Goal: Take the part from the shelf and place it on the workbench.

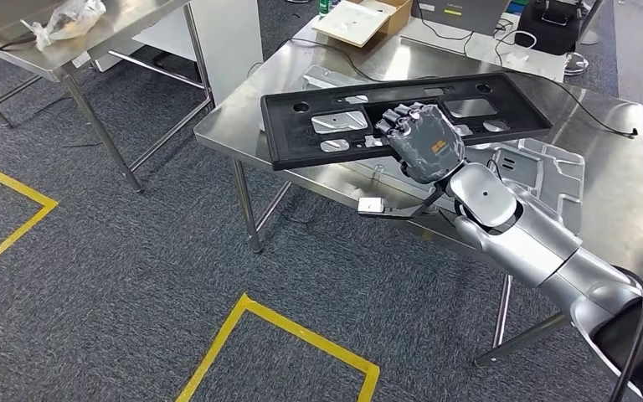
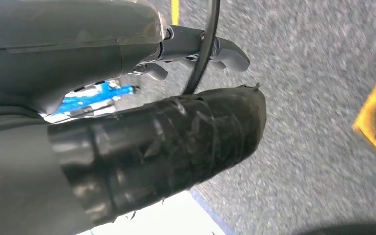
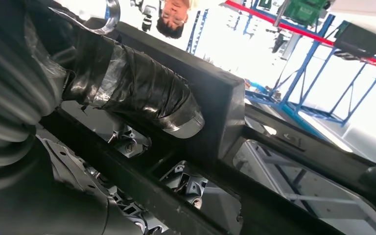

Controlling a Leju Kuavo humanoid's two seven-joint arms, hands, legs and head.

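Observation:
My right hand (image 1: 419, 141) grips a long black plastic frame part (image 1: 301, 126) with several cut-out openings and holds it just over the steel workbench (image 1: 226, 126). The part lies roughly flat, its left end stopping short of the bench's near-left corner. In the right wrist view a taped thumb (image 3: 142, 93) presses on the black part's bar (image 3: 225, 105), with darker fingers underneath. My left hand (image 2: 152, 147) hangs over grey carpet, its taped thumb and fingers holding nothing; how far they are curled is unclear.
Silver stamped metal panels (image 1: 544, 167) lie on the workbench under and right of the part. A cardboard box (image 1: 364, 18) and cables sit at the far edge. Another steel table (image 1: 59, 50) stands at the left. Yellow floor tape (image 1: 293, 331) marks the carpet.

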